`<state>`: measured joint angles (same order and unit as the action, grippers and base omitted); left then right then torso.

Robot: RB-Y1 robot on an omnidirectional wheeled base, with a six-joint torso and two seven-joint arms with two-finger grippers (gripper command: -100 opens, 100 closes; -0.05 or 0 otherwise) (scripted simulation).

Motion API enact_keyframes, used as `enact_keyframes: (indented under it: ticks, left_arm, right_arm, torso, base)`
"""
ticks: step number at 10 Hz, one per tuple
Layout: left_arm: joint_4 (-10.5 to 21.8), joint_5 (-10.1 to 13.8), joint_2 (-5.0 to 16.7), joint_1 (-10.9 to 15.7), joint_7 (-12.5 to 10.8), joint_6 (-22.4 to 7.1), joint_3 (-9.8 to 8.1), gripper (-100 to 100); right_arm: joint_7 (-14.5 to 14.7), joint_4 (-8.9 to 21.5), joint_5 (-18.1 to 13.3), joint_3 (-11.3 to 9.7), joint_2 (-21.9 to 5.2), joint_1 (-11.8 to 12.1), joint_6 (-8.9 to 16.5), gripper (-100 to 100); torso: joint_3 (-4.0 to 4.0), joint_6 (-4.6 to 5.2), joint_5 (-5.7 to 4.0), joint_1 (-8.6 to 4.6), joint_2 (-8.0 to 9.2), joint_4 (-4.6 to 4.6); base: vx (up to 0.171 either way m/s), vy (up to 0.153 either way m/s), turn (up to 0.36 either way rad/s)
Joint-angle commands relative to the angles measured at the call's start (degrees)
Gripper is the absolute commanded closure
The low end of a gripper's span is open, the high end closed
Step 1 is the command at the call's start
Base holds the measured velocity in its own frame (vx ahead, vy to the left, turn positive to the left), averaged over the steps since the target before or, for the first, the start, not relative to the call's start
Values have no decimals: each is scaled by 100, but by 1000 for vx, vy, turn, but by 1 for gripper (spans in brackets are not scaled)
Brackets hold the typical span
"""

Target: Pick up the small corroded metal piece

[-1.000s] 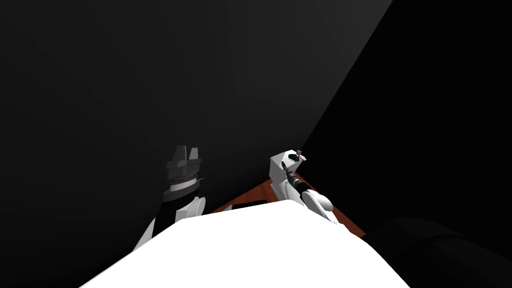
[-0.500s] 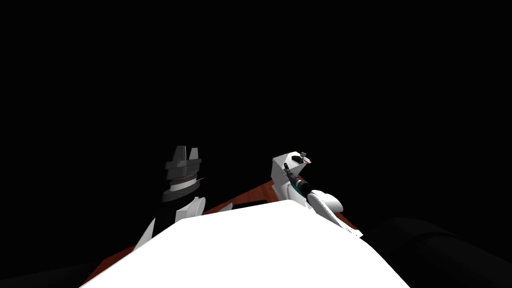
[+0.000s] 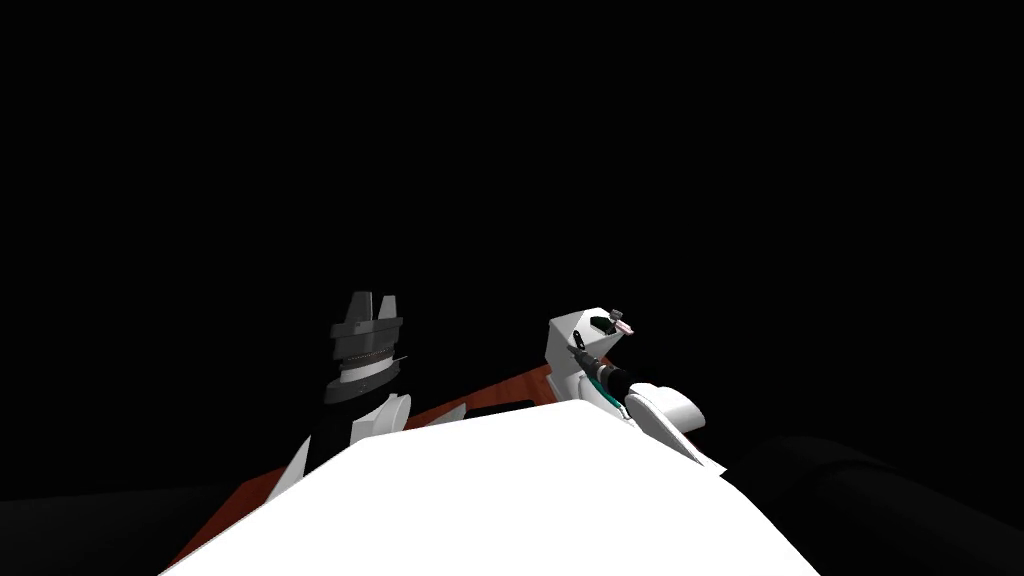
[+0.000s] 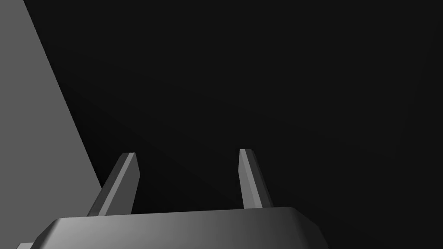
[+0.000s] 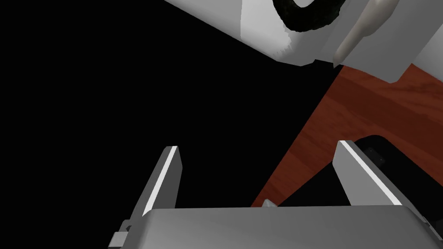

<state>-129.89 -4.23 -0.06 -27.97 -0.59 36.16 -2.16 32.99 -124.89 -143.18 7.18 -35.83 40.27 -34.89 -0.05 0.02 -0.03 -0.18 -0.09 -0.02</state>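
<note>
While both hands gape empty, the left hand [image 3: 374,298] stands at 11 o'clock ahead, the right hand [image 5: 257,145] at 1 o'clock over red-brown wood [image 5: 367,103]. Whether the grey bit [image 5: 268,203] at its base is the metal piece cannot be told.

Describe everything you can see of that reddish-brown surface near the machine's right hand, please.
The reddish-brown surface looks like polished wood, with fine darker grain streaks running along it. It is flat, and its straight edge borders a black area. A flat black object with rounded corners seems to lie on it, partly behind one finger of the open right gripper. In the head view the surface shows as a narrow slanting strip low between the two arms.
</note>
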Motion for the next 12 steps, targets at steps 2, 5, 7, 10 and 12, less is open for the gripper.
enact_keyframes:
  ticks: [2,5,7,10,12]
  left_arm:
    - [0,0,0,0,0,0,0,0]
    - [0,0,0,0,0,0,0,0]
    - [0,0,0,-1,0,0,-1,0]
    - [0,0,1,-1,0,0,-1,0]
    - [0,0,1,-1,0,0,-1,0]
  right_arm:
    - [-30,-233,-107,-34,-153,112,-327,-100]
    - [-124,-646,-270,-100,-426,374,-806,-100]
    - [-215,-891,-375,-154,-586,533,-1101,-100]
    - [-376,-1211,-522,-242,-790,743,-1496,-100]
    - [-489,-1391,-609,-301,-902,860,-1722,-100]
  torso:
    - [0,1,0,2,0,0]
    - [-2,0,-1,-6,-4,-1]
    - [-8,0,-5,-18,-14,-3]
    - [-13,0,-5,-20,-21,-5]
    - [-13,1,-5,-18,-21,-5]
  base:
    - [21,-32,41]
    - [40,-64,87]
    - [63,-90,74]
    - [77,-94,57]
    - [79,-88,41]
